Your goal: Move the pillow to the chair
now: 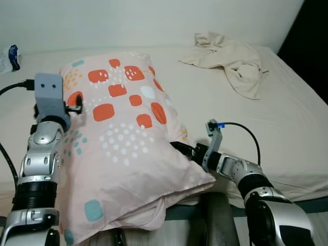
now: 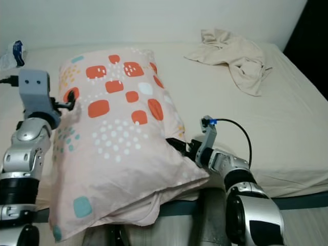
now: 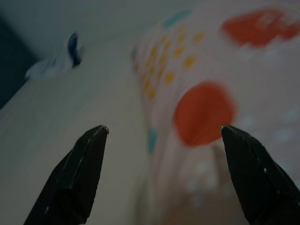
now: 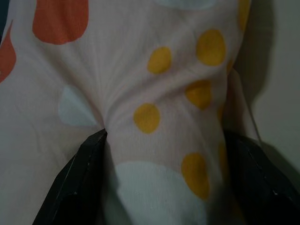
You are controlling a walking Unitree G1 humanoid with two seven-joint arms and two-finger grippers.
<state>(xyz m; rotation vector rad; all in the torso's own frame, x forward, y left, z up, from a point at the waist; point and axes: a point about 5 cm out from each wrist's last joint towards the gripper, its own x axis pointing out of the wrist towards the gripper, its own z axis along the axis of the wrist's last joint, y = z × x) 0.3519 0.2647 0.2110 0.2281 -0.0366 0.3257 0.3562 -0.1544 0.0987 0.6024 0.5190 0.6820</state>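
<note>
Right now both grippers are closing in on the pillow (image 1: 120, 138) mid-frame: right gripper (image 1: 179, 147) pinching fabric, left gripper (image 1: 78, 105) spread wide; lifting comes next.

The right pincer's (image 1: 177, 147) fingertips are buried in the pillow (image 1: 120, 138) fabric, the pillow's near left corner is close to the lower edge, and a small blue-and-white object (image 1: 10, 57) on the bed (image 1: 287, 128) is too blurred to identify.
</note>
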